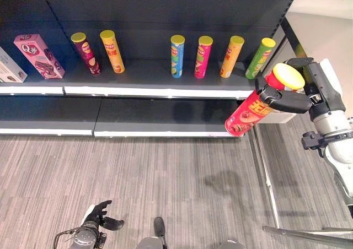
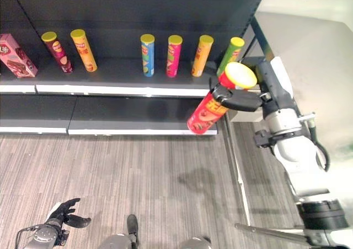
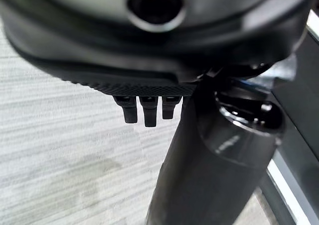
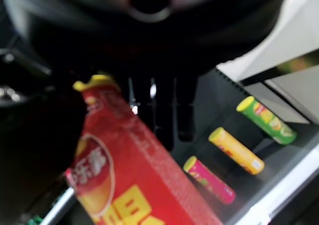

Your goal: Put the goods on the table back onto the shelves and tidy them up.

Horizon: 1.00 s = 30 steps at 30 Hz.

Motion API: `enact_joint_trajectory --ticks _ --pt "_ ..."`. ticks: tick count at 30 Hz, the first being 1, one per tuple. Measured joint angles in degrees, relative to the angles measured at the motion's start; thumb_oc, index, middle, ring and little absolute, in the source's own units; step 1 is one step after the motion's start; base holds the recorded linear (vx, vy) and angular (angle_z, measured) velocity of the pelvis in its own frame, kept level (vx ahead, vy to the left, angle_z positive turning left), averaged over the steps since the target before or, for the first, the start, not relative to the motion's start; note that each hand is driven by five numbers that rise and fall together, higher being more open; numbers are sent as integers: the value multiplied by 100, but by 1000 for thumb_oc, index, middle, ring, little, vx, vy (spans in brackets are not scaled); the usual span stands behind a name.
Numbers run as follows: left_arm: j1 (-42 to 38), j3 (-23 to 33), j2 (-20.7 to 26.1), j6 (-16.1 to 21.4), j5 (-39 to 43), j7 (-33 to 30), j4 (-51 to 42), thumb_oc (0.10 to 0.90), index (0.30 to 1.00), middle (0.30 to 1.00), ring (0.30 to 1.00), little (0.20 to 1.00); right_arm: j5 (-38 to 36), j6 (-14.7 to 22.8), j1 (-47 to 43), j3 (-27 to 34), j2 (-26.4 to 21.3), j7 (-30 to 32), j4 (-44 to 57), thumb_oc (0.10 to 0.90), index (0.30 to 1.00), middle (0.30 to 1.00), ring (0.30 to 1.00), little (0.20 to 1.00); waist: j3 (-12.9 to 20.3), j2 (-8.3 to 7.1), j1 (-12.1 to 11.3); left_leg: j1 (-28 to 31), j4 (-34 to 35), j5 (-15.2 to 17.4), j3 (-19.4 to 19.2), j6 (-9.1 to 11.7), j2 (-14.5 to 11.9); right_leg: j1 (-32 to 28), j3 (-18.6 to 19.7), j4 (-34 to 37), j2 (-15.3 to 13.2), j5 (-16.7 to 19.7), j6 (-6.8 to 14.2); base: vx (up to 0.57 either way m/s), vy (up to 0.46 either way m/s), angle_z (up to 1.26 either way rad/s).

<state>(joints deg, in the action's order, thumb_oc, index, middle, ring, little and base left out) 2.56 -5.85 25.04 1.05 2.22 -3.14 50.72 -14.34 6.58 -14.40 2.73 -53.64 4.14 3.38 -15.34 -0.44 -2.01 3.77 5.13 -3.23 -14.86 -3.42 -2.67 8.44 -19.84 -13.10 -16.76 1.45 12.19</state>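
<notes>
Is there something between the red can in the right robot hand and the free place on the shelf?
Nothing visible blocks it. The right robot hand holds the red can tilted, in front of the shelf's right end. The green can stands closest, just behind it, so the red can may knock it going in.

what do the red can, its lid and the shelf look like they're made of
Red can, held in the right robot hand: probably cardboard tube with a glossy printed wrap, judging by its straight sides and sheen.
Lid: likely plastic, smooth, flat and yellow.
Shelf: looks like dark painted metal, thin and flat with a pale front edge strip.
</notes>
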Motion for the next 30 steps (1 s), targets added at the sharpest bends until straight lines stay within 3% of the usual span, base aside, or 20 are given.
enact_joint_trajectory --ticks 1,3,4,6,7,8,10,11,12,14,17,18,20,22,24,25,26,27,28,30 --pt "6 51 -42 -2 2 0 22 800 900 900 900 900 1 -1 0 2 -2 2 -4 400 300 300 300 300 -13 -35 31 42 2 29 -9 -18 4 190 39 134 296 26 -34 79 8 27" --pt "58 42 -174 -2 6 11 19 800 900 900 900 900 1 -4 13 4 -13 9 -20 400 300 300 300 300 -32 -294 199 180 8 166 103 69 243 391 13 448 681 250 -281 155 -18 51" --pt "79 41 -291 -13 6 11 20 800 900 900 900 900 2 -3 35 16 -9 8 -22 400 300 300 300 300 -41 -405 298 193 37 228 311 127 343 266 305 765 810 499 -561 207 -71 62" --pt "145 15 -617 -28 5 18 -149 800 900 900 900 900 8 -30 107 60 -15 4 -33 400 300 300 300 300 -25 -289 291 206 -7 322 482 242 183 28 421 1045 1080 590 -688 165 -107 48" --pt "220 14 -735 -14 10 34 -229 800 900 900 900 900 10 -40 173 59 -17 -10 -27 400 300 300 300 300 -22 -285 275 196 -181 360 581 382 101 -168 433 1282 1202 629 -866 109 -126 33" --pt "243 14 -833 -14 68 41 -232 800 900 900 900 900 13 -41 185 59 -18 -13 -19 400 300 300 300 300 -25 -284 238 114 -476 461 616 553 5 -282 351 1399 1272 625 -987 92 -115 38" --pt "241 21 -932 -14 187 100 -238 800 900 900 900 900 19 -41 197 64 -17 -25 15 400 300 300 300 300 -40 -318 135 -230 -1223 566 733 686 -78 -451 235 1572 1312 603 -1134 39 -63 32" --pt "237 35 -958 -12 262 124 -244 800 900 900 900 900 27 -41 198 71 -11 -29 48 400 300 300 300 300 -63 -359 106 -524 -1822 627 819 778 -87 -543 155 1658 1286 615 -1305 77 34 55" --pt "216 124 -996 -10 500 122 -266 800 900 900 900 900 39 -40 229 86 1 -36 85 400 300 300 300 300 -113 -369 69 -1199 -2927 754 901 1002 -238 -722 -34 1806 1280 571 -1480 131 116 63" --pt "243 161 -940 -13 564 119 -471 800 900 900 900 900 69 -61 363 162 61 -50 84 400 300 300 300 300 -143 -324 69 -1304 -2607 727 786 1042 -621 -836 -196 1847 1395 464 -1486 164 216 45" --pt "214 141 -896 -18 560 122 -456 800 900 900 900 900 201 -95 367 166 282 -133 86 400 300 300 300 300 -188 -258 76 -1147 -1108 423 959 1441 -1174 -914 -203 1843 1503 370 -1361 156 282 -3" --pt "203 124 -911 -20 558 123 -451 800 900 900 900 900 216 -111 386 173 281 -145 81 400 300 300 300 300 -252 -223 121 -1106 -758 327 983 1387 -1362 -944 -170 1841 1472 370 -1379 270 484 -2" --pt "117 -5 -904 -18 545 121 -358 800 900 900 900 900 254 -117 565 269 484 -116 -15 400 300 300 300 300 -245 -56 192 -1150 -79 138 1207 1627 -1844 -971 -147 1797 1558 222 -1127 242 428 -2" --pt "-6 -95 -905 -26 470 129 -339 800 900 900 900 900 312 -226 763 347 482 -121 -36 400 300 300 300 300 -285 29 197 -1339 22 -19 1099 1730 -2033 -1045 -109 1838 1424 238 -987 292 559 -7" --pt "-27 -106 -943 -36 414 210 -256 800 900 900 900 900 487 -280 1021 621 719 -149 13 400 300 300 300 300 -253 116 194 -1257 -368 30 841 1643 -1639 -1293 -103 1827 977 273 -658 230 463 -3" --pt "132 -134 -980 -14 304 209 -342 800 900 900 900 900 509 -294 1193 791 779 -126 31 400 300 300 300 300 -19 417 338 -1161 -311 -514 920 1436 -1297 -1480 -156 1791 700 191 -368 224 584 0" --pt "109 -147 -847 -13 199 205 -330 800 900 900 900 900 529 -345 1155 783 1004 -62 32 400 300 300 300 300 1 253 286 -1023 -388 -524 739 1231 -979 -1442 -92 1631 304 205 -254 148 574 1" --pt "102 -156 -813 -15 196 205 -331 800 900 900 900 900 528 -355 1144 770 1049 -46 32 400 300 300 300 300 9 222 282 -1002 -399 -503 705 1163 -900 -1420 -71 1586 219 206 -254 40 265 -32" --pt "51 -178 -538 -18 128 208 -381 800 900 900 900 900 529 -401 954 492 1163 0 54 400 300 300 300 300 18 91 272 -943 -497 -360 380 877 -412 -1070 -36 1026 -356 339 -413 82 347 -48" --pt "-4 110 -259 -15 14 120 -418 800 900 900 900 900 552 -457 782 -19 1160 -16 52 400 300 300 300 300 18 89 83 -745 -495 -242 196 662 -92 -729 -150 205 -800 633 -701 108 344 -41"
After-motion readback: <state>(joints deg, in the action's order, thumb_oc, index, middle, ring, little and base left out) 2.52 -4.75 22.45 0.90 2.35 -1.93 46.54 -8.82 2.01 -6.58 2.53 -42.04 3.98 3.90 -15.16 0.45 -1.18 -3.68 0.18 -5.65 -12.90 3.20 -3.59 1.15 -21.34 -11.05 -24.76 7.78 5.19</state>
